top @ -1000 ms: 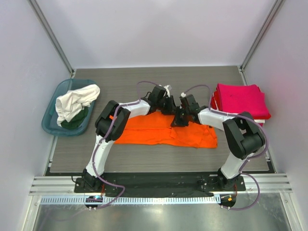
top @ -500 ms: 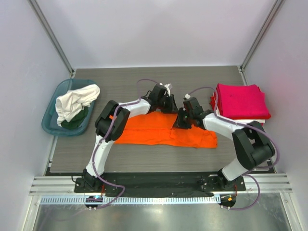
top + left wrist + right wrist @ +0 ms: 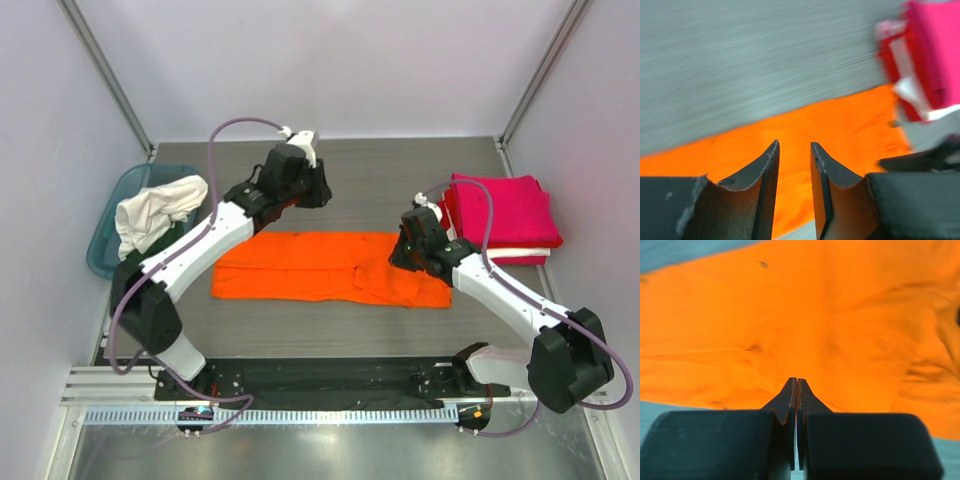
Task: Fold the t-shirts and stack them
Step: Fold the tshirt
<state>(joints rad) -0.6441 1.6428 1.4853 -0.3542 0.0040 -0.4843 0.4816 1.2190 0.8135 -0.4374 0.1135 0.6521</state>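
Orange t-shirt spread flat as a long band across the middle of the table; the left gripper hangs above its far edge, jaws slightly parted and holding nothing, while the right gripper sits low over its right end, jaws pressed together with no cloth between them. Folded magenta-red t-shirts are stacked at the right edge; a white t-shirt and a dark green t-shirt lie crumpled in the teal tub at left.

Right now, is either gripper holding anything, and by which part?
Nothing. The left gripper is open and empty above the orange t-shirt; the right gripper is shut over it, no cloth pinched.
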